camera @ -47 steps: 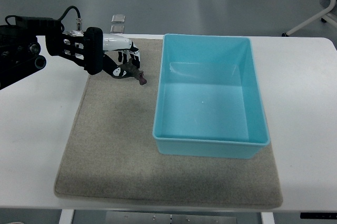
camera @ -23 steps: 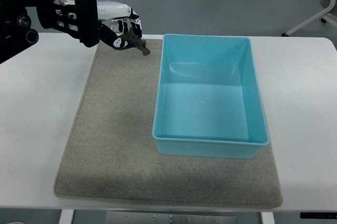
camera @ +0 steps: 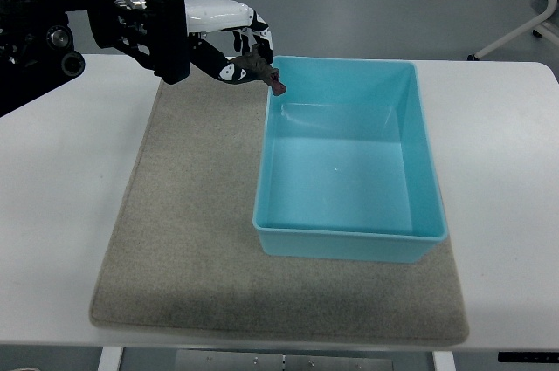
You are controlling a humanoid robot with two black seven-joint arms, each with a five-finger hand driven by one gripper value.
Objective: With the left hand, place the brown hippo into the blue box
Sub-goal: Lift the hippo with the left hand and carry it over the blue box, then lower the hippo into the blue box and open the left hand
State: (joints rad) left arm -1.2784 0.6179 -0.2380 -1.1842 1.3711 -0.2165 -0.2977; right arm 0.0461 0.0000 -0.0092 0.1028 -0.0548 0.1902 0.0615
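My left hand (camera: 229, 46) pinching hippo (camera: 260, 69) at box (camera: 349, 240) corner rim — carry further over open middle, then lower before releasing — avoid rim bounce.

White surface (camera: 507, 179) with rounded corners, lit evenly. Grey-beige mat (camera: 188, 240) laid flat over its middle. Behind: smooth grey floor (camera: 367, 0) (faint sheen). White chair base (camera: 533, 17) with castors at upper right, partly cropped by the frame.
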